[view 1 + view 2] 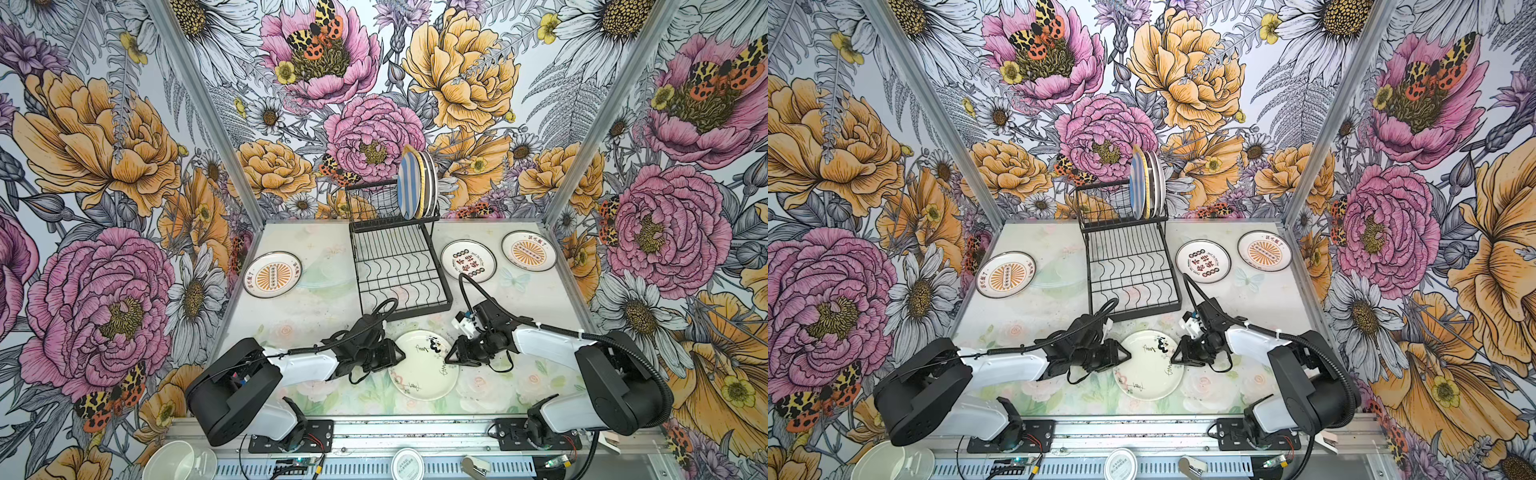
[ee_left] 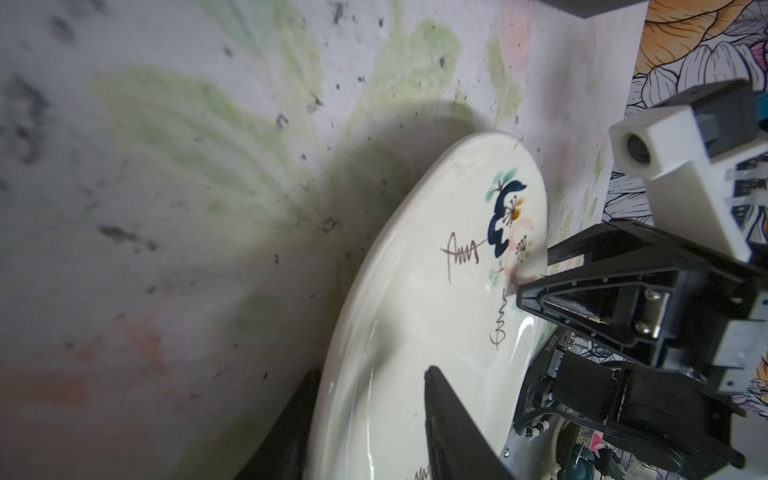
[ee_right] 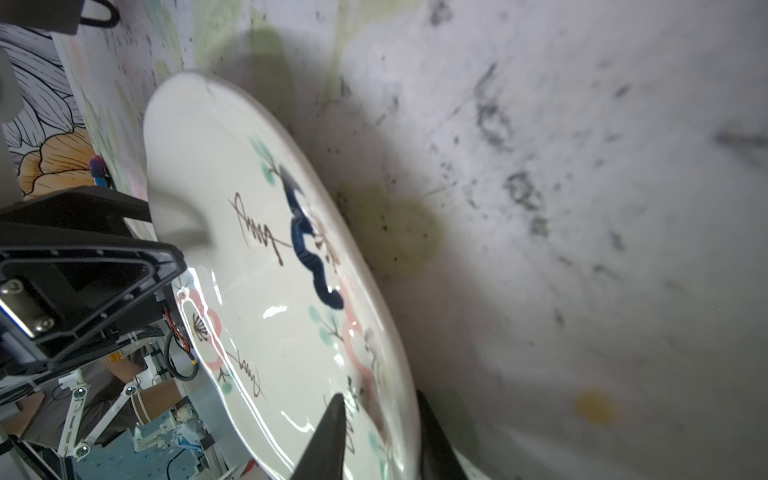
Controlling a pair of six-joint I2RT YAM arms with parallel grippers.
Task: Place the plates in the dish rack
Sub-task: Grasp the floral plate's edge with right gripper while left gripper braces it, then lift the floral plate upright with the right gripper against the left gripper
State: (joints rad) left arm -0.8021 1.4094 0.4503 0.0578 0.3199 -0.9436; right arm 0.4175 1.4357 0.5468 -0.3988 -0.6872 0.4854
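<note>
Dish rack (image 1: 399, 266): black wire, far middle of table (image 1: 316, 316). Racked plates (image 1: 415, 187): on edge in upper tier, crowded rightward, probably to spare remaining slots. Floral plate (image 1: 424, 374): near front edge, centred, reachable from both sides, awaiting lift. Left sunburst plate (image 1: 272, 274), character plate (image 1: 468, 261), right sunburst plate (image 1: 528, 251): lying beside rack, untouched. Right gripper (image 1: 449, 358): clamped on floral plate's right rim, one finger over, one under. Left gripper (image 1: 400, 356): astride opposite rim, presumably sharing load of a wide, slippery plate; pinch or mere straddle not discernible.
</note>
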